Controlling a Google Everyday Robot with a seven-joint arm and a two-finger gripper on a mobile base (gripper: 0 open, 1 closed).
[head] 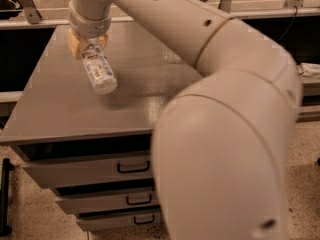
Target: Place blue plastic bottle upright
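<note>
The blue plastic bottle has a white and pale-blue label. It hangs tilted, its free end pointing toward the camera and down, above the grey table top. My gripper is at the upper left, above the table's left part. Its yellowish fingers are shut on the bottle's far end. The bottle is lifted off the surface and casts a shadow to its right. The large cream arm fills the right half of the view.
The table is a cabinet with three drawers with dark handles below its front edge. A small clear object lies on the table beside the arm. Metal frame legs stand behind. Speckled floor lies below.
</note>
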